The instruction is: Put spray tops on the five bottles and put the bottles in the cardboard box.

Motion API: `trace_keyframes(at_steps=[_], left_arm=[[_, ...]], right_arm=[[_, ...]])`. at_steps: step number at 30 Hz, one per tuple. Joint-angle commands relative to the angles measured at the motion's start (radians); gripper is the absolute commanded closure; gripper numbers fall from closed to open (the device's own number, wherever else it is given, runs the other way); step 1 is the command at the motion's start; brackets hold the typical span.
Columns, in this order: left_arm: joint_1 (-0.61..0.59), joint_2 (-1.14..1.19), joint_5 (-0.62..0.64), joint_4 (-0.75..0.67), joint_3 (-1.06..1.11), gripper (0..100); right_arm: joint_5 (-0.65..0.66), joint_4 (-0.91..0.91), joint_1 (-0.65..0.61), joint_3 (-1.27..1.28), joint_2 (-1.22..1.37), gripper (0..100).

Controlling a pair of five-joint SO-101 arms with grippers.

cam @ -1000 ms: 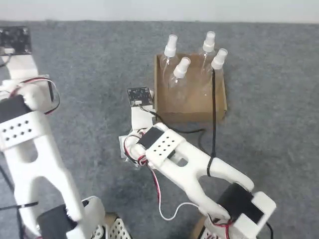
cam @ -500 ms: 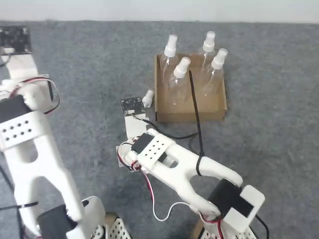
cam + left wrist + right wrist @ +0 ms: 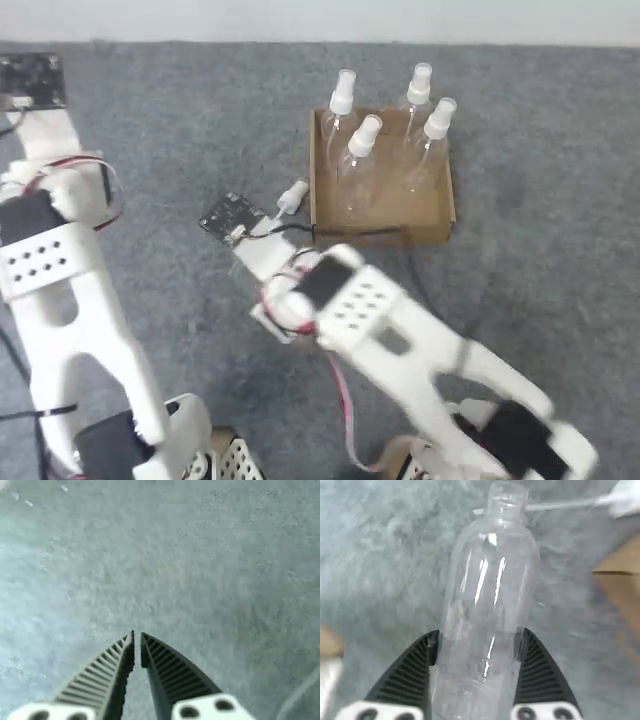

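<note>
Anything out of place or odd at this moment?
One spray top lies loose on the carpet beside the cardboard box, on no bottle. The bottle in the right gripper has a bare neck; four capped bottles stand in the box.

My worktop point(image 3: 150, 140) is covered in a grey, felt-like carpet that runs from the left edge to the right edge of the high view. Along the top of that frame lies a plain, whitish band point(image 3: 300, 18); I cannot tell whether it is a wall or a bare surface. The light is soft and even, with only faint shadows. Seen from my wrists, the same grey nap looks fuzzy and slightly mottled.
</note>
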Motion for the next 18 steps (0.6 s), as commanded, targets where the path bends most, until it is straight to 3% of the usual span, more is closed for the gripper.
trace_keyframes(at_steps=[1, 5, 9, 14, 18], left_arm=[[0.054, -0.014, -0.051, 0.063, -0.042, 98], [0.155, -0.014, -0.051, 0.104, -0.042, 98], [0.324, -0.005, 0.009, 0.157, -0.042, 98], [0.499, 0.000, 0.055, 0.055, 0.002, 98], [0.552, 0.106, 0.072, -0.043, 0.013, 93]], right_arm=[[0.184, 0.303, 0.111, -0.149, -0.306, 97.8], [0.327, 0.522, 0.311, -0.241, -0.423, 97.9], [0.431, 0.615, 0.604, -0.282, -0.435, 97.9], [0.674, 0.608, 1.003, -0.279, -0.432, 97.9], [0.807, 0.443, 1.267, -0.166, -0.400, 97.9]])
